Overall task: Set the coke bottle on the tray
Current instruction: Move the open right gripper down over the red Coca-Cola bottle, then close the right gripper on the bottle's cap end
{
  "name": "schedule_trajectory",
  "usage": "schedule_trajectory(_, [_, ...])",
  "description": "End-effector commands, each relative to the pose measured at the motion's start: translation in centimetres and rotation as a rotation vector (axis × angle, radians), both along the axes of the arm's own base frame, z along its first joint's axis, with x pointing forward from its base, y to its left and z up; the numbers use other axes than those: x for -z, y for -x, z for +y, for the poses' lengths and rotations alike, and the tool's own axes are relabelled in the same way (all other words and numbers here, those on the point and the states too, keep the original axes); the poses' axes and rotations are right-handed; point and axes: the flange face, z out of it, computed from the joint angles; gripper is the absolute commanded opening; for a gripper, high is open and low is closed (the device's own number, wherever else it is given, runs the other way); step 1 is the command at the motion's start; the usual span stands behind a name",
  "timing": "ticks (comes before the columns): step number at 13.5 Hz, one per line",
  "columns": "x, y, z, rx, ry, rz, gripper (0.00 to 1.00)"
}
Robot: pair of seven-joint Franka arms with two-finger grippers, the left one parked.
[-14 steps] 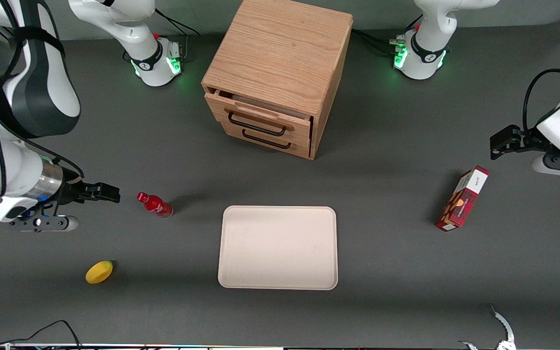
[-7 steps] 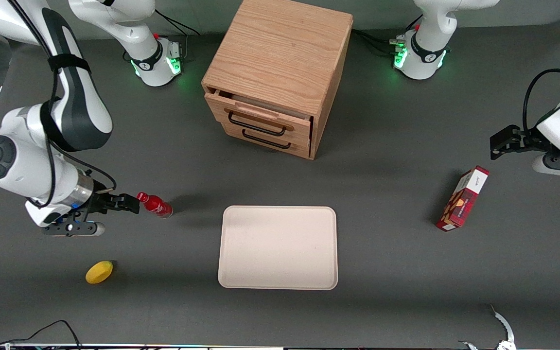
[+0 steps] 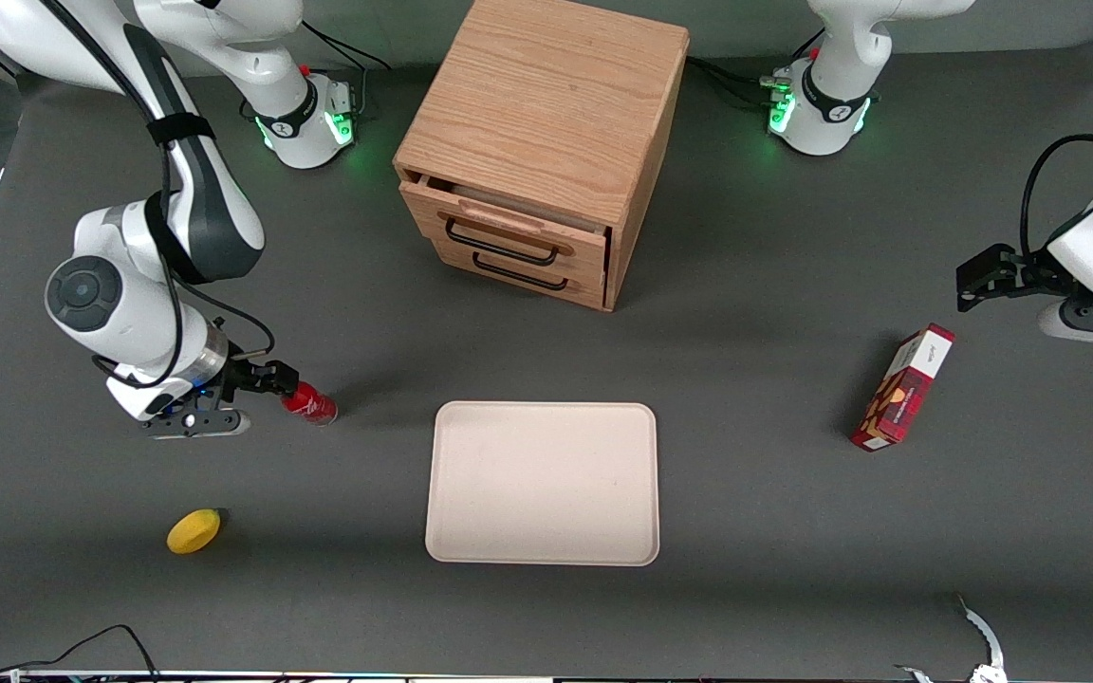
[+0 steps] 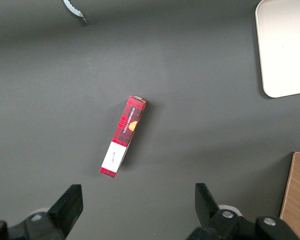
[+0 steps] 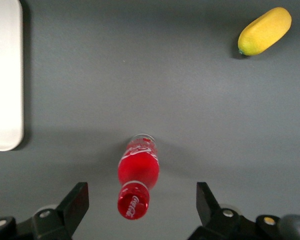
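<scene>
Now that the gripper (image 3: 288, 387) has reached the coke bottle (image 3: 312, 406), jaws apart; tray (image 3: 543, 483) waits nearby.

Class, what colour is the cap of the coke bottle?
Red, like the coke bottle itself; clearest in the right wrist view, between the open gripper fingers.

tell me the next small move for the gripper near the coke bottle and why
Probably ease the gripper a little farther down over the coke bottle, then close. The right wrist view shows the fingers open on either side of the cap, not touching it, and the bottle stands upright on the table, beside the tray rather than on it.
</scene>
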Motion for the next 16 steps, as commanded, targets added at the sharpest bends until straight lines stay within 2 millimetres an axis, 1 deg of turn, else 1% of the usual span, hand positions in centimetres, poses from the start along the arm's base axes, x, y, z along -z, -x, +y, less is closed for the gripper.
schedule_trajectory(1, [0.69,2.26,0.39,0.013,0.019,-0.036,0.95])
schedule_trajectory(4, [1.06,2.75,0.54,0.01,0.019,-0.038,0.9])
schedule_trajectory(5, [1.38,2.96,0.52,0.002,0.025,-0.043,0.83])
schedule_trajectory(6, [1.55,3.16,0.48,-0.009,0.036,-0.045,0.78])
schedule_trajectory(8, [1.61,3.17,0.4,-0.009,0.037,-0.045,0.64])
schedule_trajectory(10, [1.61,3.19,0.48,-0.011,0.037,-0.045,0.46])
schedule_trajectory(12, [1.61,3.2,0.57,0.005,0.036,-0.046,0.19])
schedule_trajectory(13, [1.61,3.2,0.57,0.006,0.036,-0.047,0.01])
schedule_trajectory(16, [1.52,3.2,0.57,0.006,0.036,-0.048,0.0])
